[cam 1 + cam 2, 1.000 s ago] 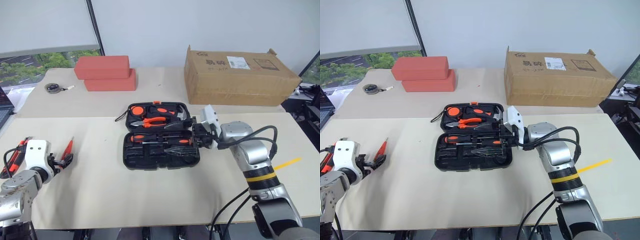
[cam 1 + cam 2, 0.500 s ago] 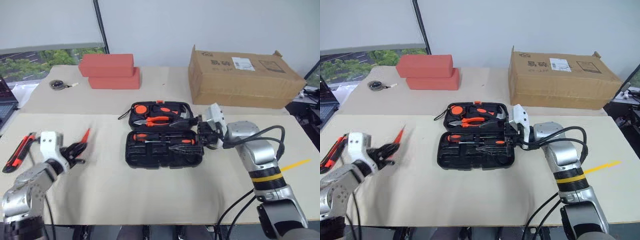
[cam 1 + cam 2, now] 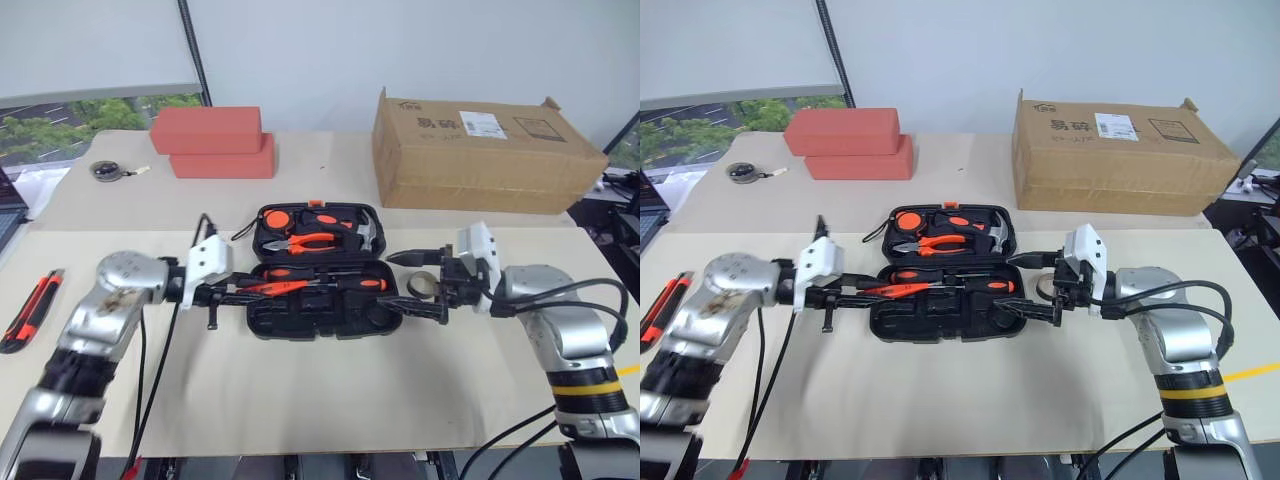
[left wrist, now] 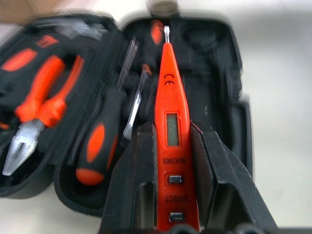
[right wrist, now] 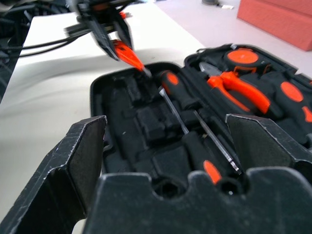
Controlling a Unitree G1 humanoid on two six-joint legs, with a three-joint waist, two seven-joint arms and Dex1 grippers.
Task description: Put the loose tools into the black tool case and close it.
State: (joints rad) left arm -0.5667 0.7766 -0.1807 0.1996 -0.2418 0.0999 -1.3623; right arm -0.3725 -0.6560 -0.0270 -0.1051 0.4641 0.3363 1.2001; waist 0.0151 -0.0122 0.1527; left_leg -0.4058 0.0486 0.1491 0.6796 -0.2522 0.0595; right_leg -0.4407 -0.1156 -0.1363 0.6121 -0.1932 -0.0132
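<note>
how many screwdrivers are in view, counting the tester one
3. Two black-and-orange screwdrivers lie in the front half of the black tool case. The orange tester screwdriver is held in the left gripper over the case's left end. Others may be hidden.

A large cardboard box (image 3: 480, 150) with a white label on its upper face stands at the far right of the beige table (image 3: 300, 400). Two red blocks (image 3: 210, 143), stacked one on the other, lie at the far left, with a small round tape measure (image 3: 104, 172) beside them nearer the table's left edge. A yellow strip (image 3: 1250, 372) sticks out from the yellow band on the right arm.
</note>
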